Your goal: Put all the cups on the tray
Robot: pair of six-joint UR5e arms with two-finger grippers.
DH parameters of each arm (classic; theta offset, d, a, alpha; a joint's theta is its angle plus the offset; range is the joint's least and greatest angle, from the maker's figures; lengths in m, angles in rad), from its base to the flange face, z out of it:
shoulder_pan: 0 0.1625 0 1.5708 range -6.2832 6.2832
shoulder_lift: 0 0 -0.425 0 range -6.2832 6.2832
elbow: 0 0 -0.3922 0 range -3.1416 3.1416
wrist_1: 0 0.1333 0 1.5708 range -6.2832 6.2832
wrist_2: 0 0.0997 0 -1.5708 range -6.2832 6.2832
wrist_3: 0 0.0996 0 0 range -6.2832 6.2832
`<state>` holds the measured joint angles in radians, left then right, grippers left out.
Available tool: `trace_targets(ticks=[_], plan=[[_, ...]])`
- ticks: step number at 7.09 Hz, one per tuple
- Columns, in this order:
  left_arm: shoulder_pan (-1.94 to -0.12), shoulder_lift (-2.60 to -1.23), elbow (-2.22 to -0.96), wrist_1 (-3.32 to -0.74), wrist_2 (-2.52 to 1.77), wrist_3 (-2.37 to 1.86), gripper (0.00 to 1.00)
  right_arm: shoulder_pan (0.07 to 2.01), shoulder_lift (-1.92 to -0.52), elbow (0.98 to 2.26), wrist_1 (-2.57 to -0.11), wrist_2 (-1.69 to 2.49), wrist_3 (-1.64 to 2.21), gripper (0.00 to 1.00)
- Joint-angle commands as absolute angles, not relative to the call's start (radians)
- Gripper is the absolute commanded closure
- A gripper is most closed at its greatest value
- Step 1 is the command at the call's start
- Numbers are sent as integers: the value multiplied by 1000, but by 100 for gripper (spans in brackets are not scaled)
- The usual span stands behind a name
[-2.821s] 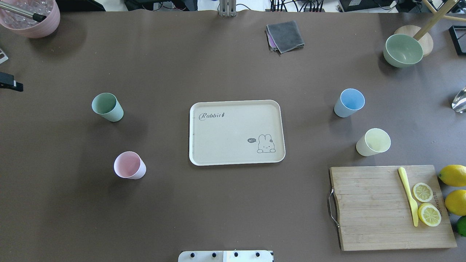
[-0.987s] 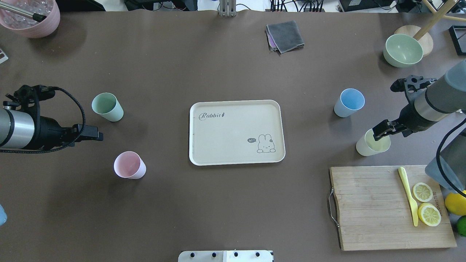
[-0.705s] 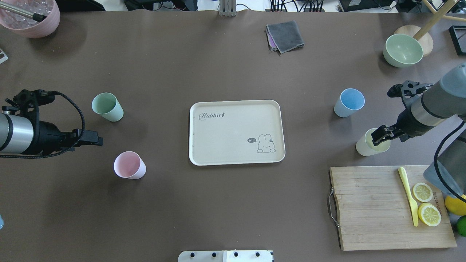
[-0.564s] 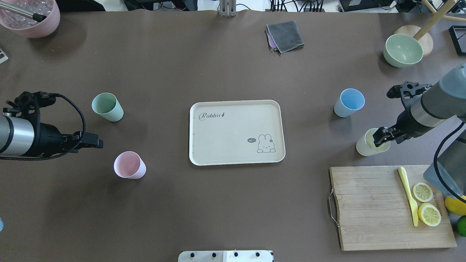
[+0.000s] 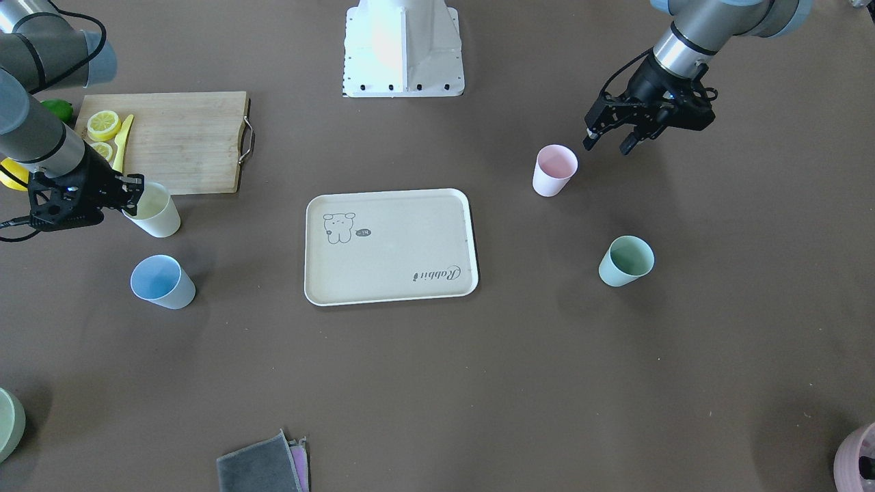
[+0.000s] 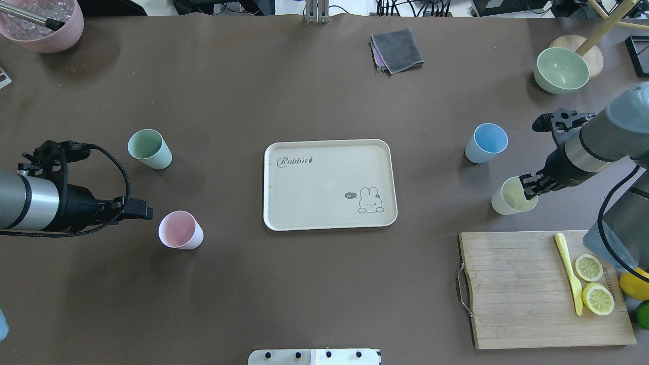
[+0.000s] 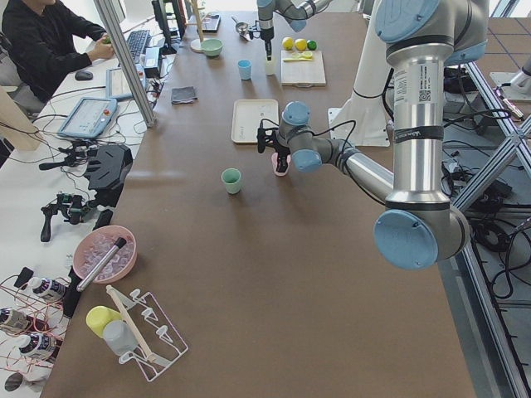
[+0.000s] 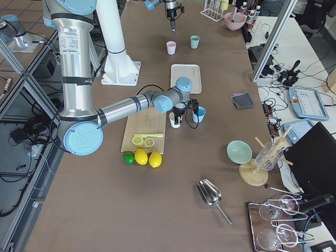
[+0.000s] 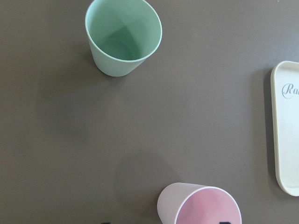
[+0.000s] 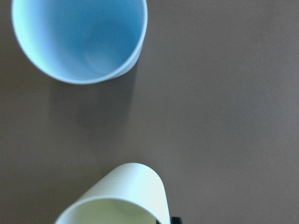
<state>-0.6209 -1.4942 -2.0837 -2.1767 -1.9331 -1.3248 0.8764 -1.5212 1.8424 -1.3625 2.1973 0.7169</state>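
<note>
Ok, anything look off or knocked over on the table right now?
Nothing stands out. The pink cup, mint cup and blue cup stand upright on the table, the tray is bare, and the right tool grips the yellow cup at its rim.

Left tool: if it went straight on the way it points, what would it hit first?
Most likely the light pink tapered plastic cup. The open left tool points down at the table with that cup right below it. Its height above the cup is hard to judge.

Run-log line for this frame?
right gripper: gripping yellow cup rim | left gripper: open, beside pink cup | tray: no cups
</note>
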Motion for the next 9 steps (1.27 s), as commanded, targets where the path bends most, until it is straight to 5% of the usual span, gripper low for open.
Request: trace_targets(ticks=[1, 5, 6, 8, 9], plan=[[-557, -1500, -2080, -2177, -1870, -1351, 17, 914, -1493, 1861, -1371, 2256, 730, 100], [-525, -1571, -1995, -2177, -1820, -1356, 17, 972, -1485, 1914, -1376, 2307, 732, 100], [-516, -1581, -1979, -2177, -1818, -1356, 28, 974, -1482, 1920, -1377, 2316, 732, 100], [-515, -1594, -1938, -2181, -1816, -1356, 81, 959, -1424, 1911, -1378, 2324, 821, 100], [-515, -1595, -1936, -2181, -1816, -1355, 100, 931, -1395, 1911, -1378, 2319, 866, 100]])
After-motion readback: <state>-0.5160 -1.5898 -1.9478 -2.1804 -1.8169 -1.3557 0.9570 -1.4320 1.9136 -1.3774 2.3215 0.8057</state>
